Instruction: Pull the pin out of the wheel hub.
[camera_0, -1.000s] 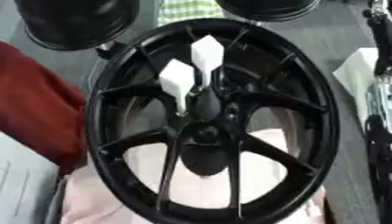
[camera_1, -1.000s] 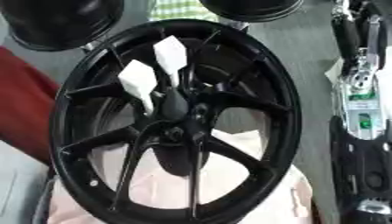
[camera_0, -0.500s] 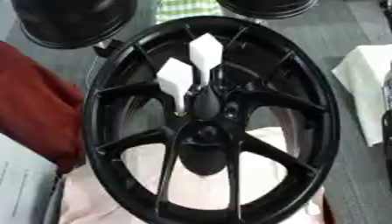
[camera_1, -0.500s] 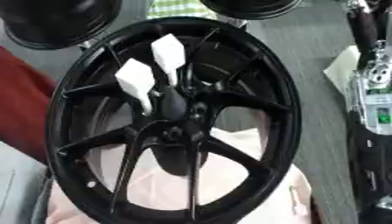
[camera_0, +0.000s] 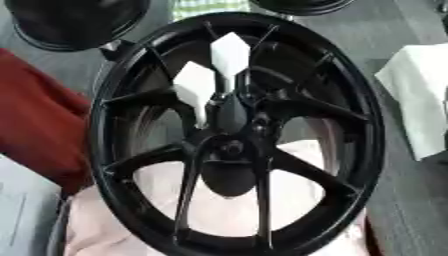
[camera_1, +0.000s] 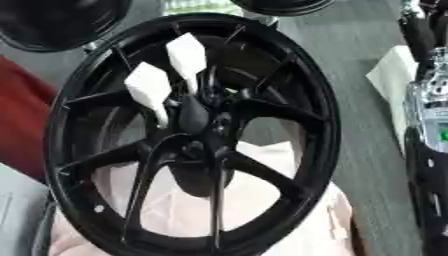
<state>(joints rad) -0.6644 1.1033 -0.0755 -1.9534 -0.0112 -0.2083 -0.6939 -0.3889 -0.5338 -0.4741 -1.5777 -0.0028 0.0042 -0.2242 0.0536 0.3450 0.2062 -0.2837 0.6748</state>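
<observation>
Progress: the pull is looking not yet begun; two white wedge-topped pins (camera_0: 229, 55) and (camera_0: 196, 88) are standing seated near the hub (camera_0: 229, 148) of the black wheel (camera_0: 236, 135), and nothing is touching them.
Remaining: judging from that, a hand is needing to come in, close on a pin head and draw it straight out along its shaft; which of the two is meant I cannot tell.
Left hand: it is not showing in either eye view.
Right arm: black and silver machinery (camera_1: 427, 125) is running down the right edge of the right eye view, likely the robot's right arm; the hand's black fingers are only partly showing there, so how far open it is cannot be told.
Task thing, location: the pins are sitting side by side just above the wheel's centre, the upper one nearer the far rim, the lower one to its left, both well apart from the arm.
Wheel: glossy black metal, round, with slim forked spokes fanning from a dark central boss; it is lying tilted, its near rim resting on the pale cloth.
Pins: matte white, faceted heads tapering to narrow stems that are disappearing among the spokes.
Cloth: a soft pale pink fabric (camera_0: 219, 210) is showing through the lower spoke gaps.
Surroundings: dark red fabric (camera_0: 39, 120) is lying at the left, a white sheet (camera_0: 420, 95) at the right on the grey table (camera_0: 407, 200), and other black wheels (camera_0: 74, 20) are sitting at the far edge.
</observation>
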